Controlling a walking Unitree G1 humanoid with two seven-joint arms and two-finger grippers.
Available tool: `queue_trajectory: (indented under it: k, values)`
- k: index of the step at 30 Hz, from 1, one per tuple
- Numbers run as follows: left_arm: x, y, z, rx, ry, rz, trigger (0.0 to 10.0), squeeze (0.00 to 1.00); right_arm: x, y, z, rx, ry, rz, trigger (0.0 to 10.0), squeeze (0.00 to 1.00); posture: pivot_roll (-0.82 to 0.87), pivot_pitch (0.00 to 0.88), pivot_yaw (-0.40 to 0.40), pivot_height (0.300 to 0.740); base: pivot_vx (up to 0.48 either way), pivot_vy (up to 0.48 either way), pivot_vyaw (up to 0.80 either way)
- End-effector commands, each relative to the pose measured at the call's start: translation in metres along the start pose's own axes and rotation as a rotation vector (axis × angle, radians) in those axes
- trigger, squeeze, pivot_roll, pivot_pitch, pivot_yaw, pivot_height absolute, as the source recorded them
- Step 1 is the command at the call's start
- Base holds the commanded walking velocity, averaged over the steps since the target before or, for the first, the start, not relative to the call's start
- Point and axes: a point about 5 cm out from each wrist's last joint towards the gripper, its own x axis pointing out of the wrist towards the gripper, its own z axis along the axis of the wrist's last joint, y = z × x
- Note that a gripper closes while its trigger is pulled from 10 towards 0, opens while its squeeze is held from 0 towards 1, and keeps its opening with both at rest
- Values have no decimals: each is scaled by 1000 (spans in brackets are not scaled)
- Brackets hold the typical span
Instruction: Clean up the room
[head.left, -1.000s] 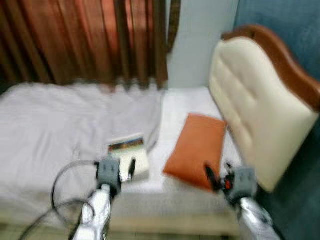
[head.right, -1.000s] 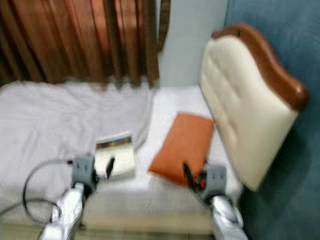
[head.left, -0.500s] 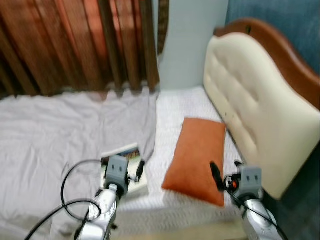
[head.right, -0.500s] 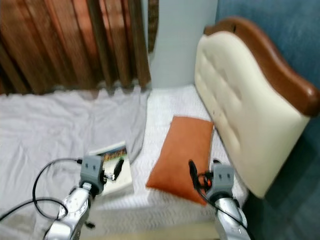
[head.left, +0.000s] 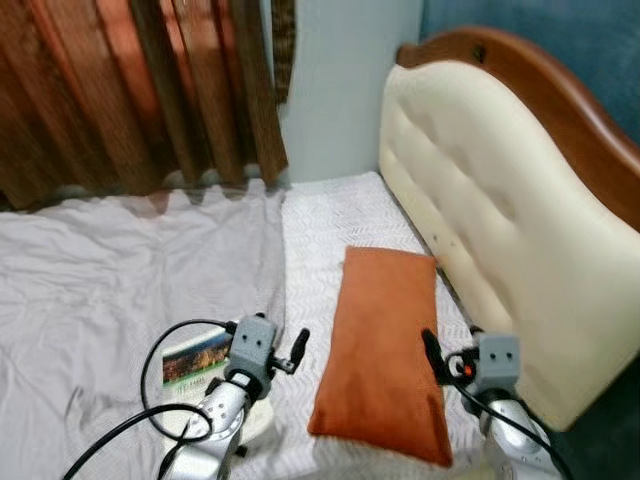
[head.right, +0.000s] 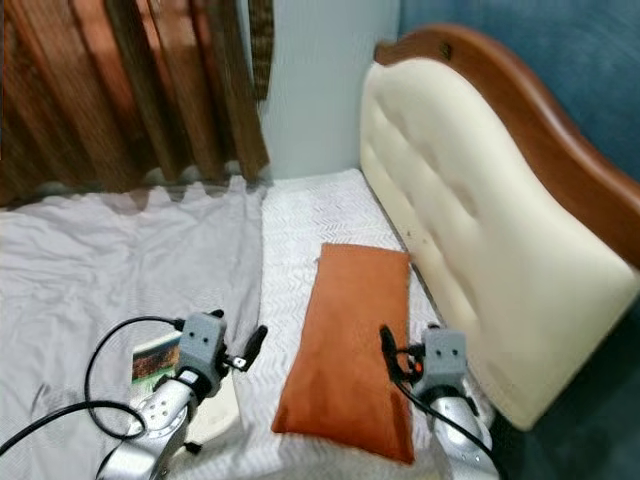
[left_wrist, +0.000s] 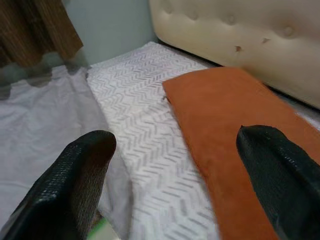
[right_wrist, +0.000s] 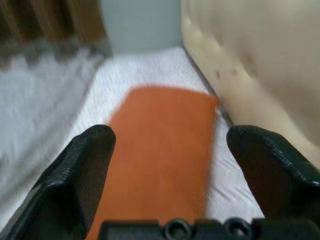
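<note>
Orange pillow (head.left: 383, 350) lying lengthwise on the white chevron-patterned bed cover (head.left: 325, 225), just beside the cream tufted headboard (head.left: 490, 210) with its brown wooden rim, long side roughly parallel to the headboard. Left of the cover, a rumpled pale grey sheet (head.left: 100, 270) spread over the rest of the bed, its edge overlapping the patterned cover. Small book with a colourful cover (head.left: 195, 358) resting on the grey sheet near the foot of the frame, partly hidden behind the left arm and crossed in view by a black cable loop (head.left: 160, 345) hanging from that arm. Brown-red curtains (head.left: 130, 90) hanging behind the bed, a pale wall strip (head.left: 335, 80) between them and the headboard, blue wall (head.left: 560, 45) above the headboard. Left claw (head.left: 298, 345) raised over the sheet's edge just beside the pillow's near left side, fingers spread wide apart and gripping nothing, as seen in the left wrist view with one fingertip (left_wrist: 82, 175) over the sheet and the other over the orange fabric. Right claw (head.left: 432, 355) at the pillow's near right edge, between pillow and headboard, likewise released: fingers (right_wrist: 80, 175) set wide apart in the right wrist view, pillow lying between and beyond them, nothing held.
</note>
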Motion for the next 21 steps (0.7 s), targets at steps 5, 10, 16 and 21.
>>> queue_trajectory:
  k: [5,10,16,21]
  values:
    - [-12,8,7,38,4,-24,10000,0,15,0,-16,227,136,-45,10000,0,-38,151,92,740,288,0,0]
    - [-16,3,55,8,-76,-278,10000,0,25,-5,-25,338,200,-129,10000,0,63,320,147,740,0,0,0]
    - [-21,11,104,-95,-107,-516,10000,0,35,-11,-22,351,206,-186,10000,0,130,461,199,740,0,0,0]
    - [-27,17,122,-115,-104,-522,10000,0,48,-4,-13,443,189,-180,10000,0,144,512,206,740,0,0,0]
